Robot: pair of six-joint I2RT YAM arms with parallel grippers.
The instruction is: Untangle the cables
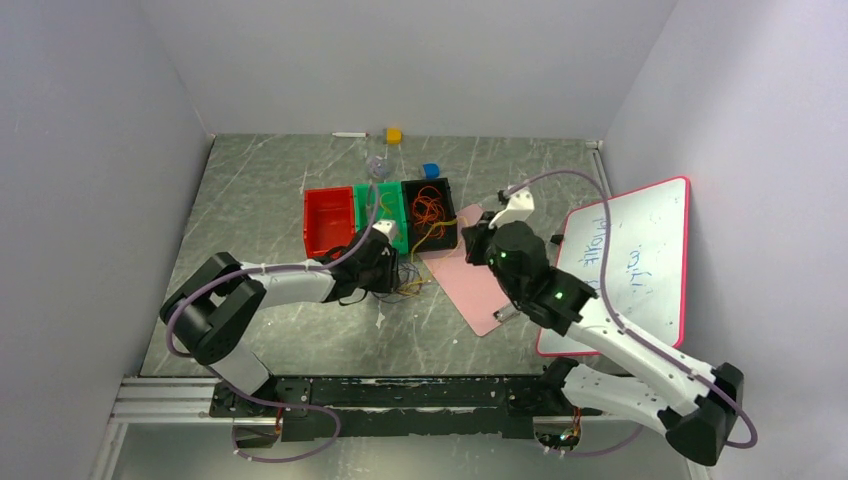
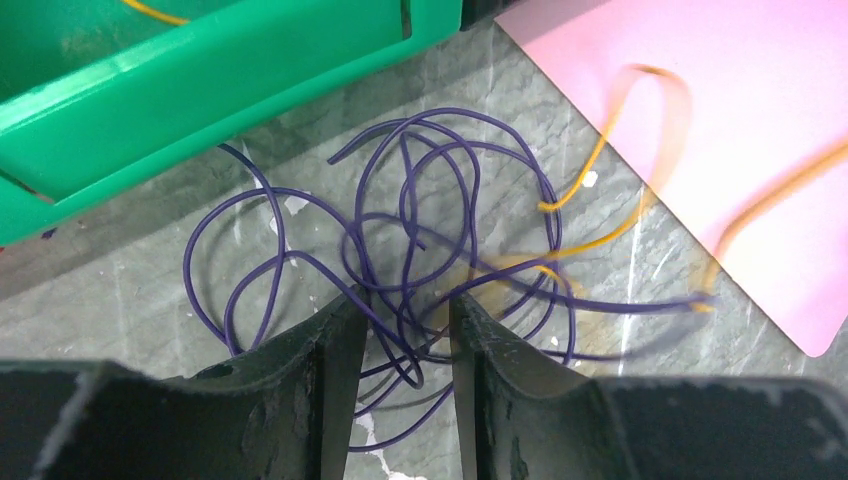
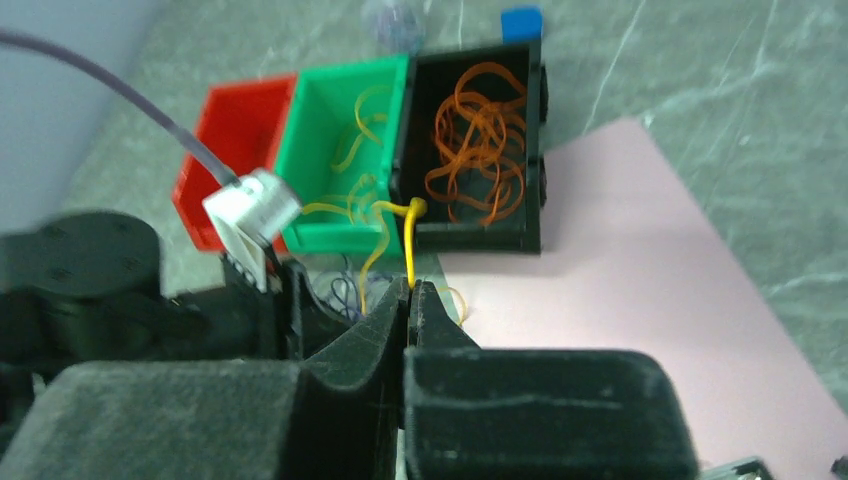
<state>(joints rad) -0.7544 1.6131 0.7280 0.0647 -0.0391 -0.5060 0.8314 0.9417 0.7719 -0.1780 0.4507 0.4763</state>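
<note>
purple cables (image 2: 400, 240): thin, glossy loops, tangled together.
yellow cable (image 3: 408, 250): slim strand, pinched tight by right gripper (image 3: 410, 285).
left gripper (image 2: 405, 300): jaws parted, purple loops straddled.

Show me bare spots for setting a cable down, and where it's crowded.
Free: bare table between the wall and the red bin, and the pink sheet's near half. Crowded: in front of the green bin, where purple cables tangle between the left fingers.
</note>
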